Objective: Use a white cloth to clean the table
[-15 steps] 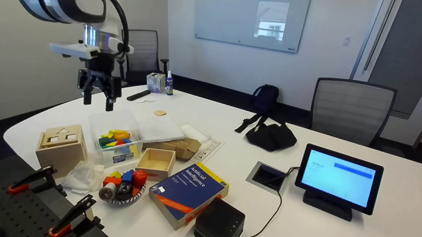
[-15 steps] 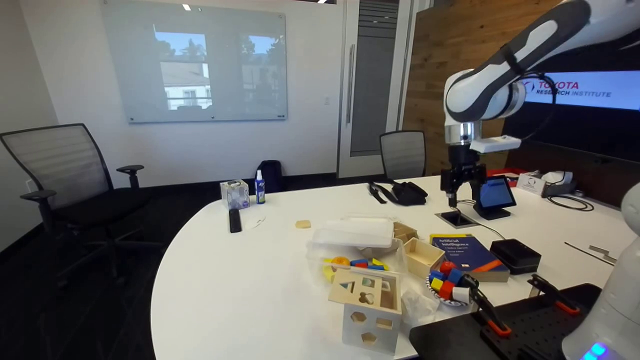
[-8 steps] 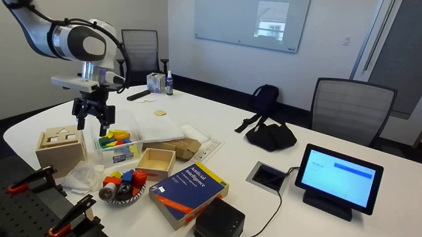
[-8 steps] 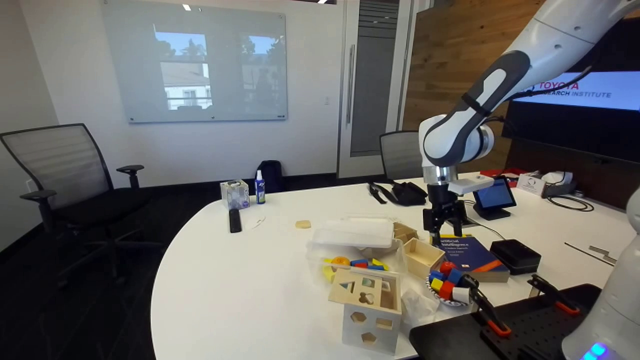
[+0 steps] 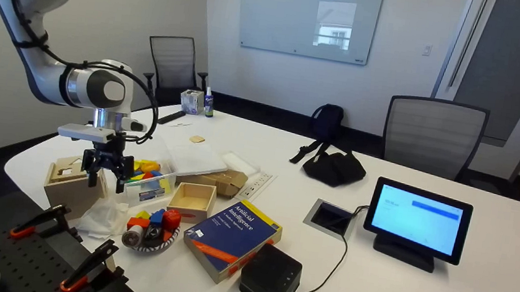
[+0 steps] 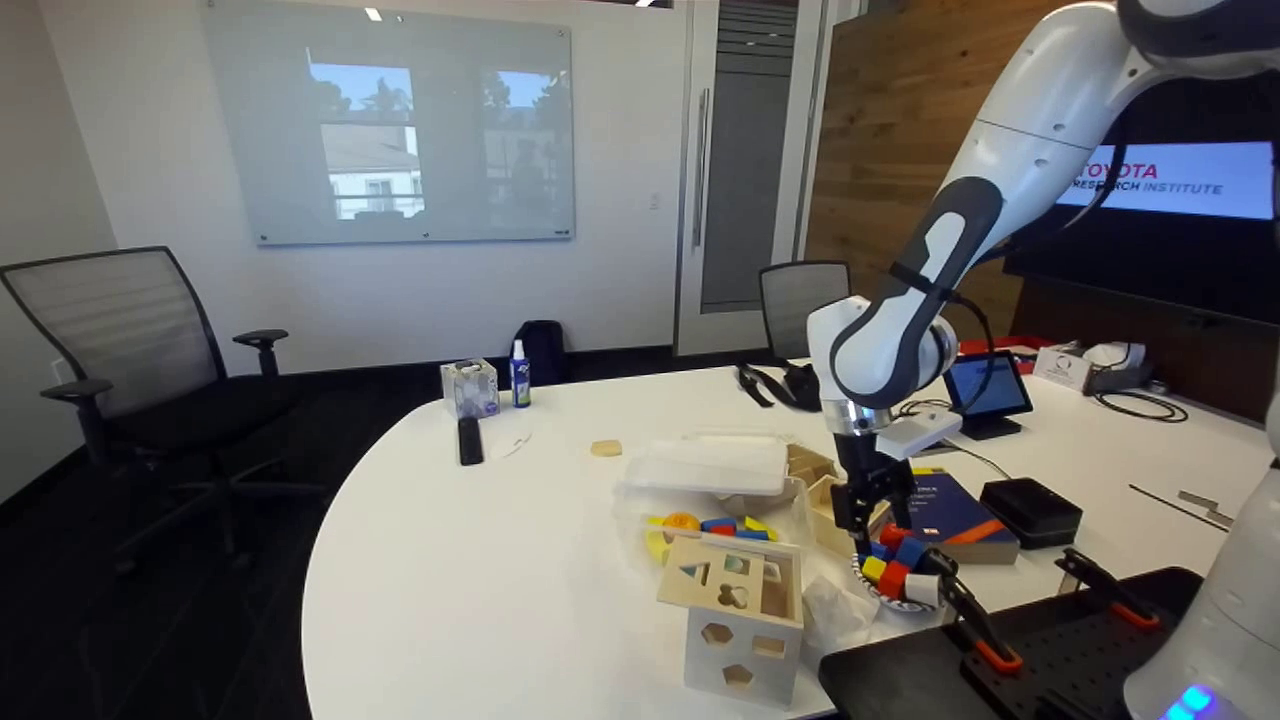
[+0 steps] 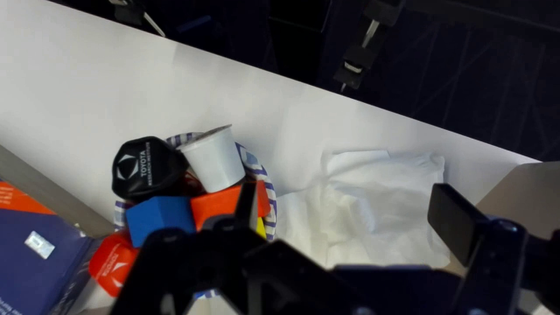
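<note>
Wrist view: Jaws apart, claw (image 7: pixel 343 203) hangs over loose white cloth (image 7: pixel 372 218)

Directly below the claw, the crumpled white cloth lies on the white table (image 7: pixel 109 87), framed by the gap and gripped by nothing. It looks thin and low, so jaws closing too high could come up empty or catch a single fold that slips; driven too deep, they could jam against the table.

Just to one side, a fingertip (image 7: pixel 246 201) overlaps, as the wrist camera sees it, the striped bowl (image 7: pixel 259 169) heaped with toy blocks (image 7: pixel 159 218); clearance cannot be told. A straight drop here could tip the bowl or knock the orange block (image 7: pixel 213 200) loose. On the opposite side, the wooden box (image 7: pixel 520 197) stands near the other fingertip (image 7: pixel 453 218) and risks a nudge should the claw drift that way.

Farther out, in an exterior view, sit the clear plastic tub (image 5: pixel 147 195), just past the claw, and the thick blue book (image 5: pixel 231 237), well to its side. Wiping, not yet begun, could shove either if a stroke runs wide.
</note>
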`<control>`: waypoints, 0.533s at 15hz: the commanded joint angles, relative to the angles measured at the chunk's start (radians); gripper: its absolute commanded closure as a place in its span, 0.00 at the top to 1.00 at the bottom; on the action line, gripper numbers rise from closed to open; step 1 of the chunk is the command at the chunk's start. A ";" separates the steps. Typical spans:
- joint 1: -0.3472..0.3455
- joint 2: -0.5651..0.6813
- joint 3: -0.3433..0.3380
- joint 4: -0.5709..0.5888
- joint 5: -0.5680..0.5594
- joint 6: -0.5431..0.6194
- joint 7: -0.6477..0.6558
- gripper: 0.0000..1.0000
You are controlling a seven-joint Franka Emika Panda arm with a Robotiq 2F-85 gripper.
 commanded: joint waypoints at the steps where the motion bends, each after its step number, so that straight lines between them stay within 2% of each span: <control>1: 0.048 0.101 -0.024 0.055 -0.042 0.033 0.045 1.00; 8: 0.125 0.228 -0.071 0.123 -0.089 0.059 0.093 1.00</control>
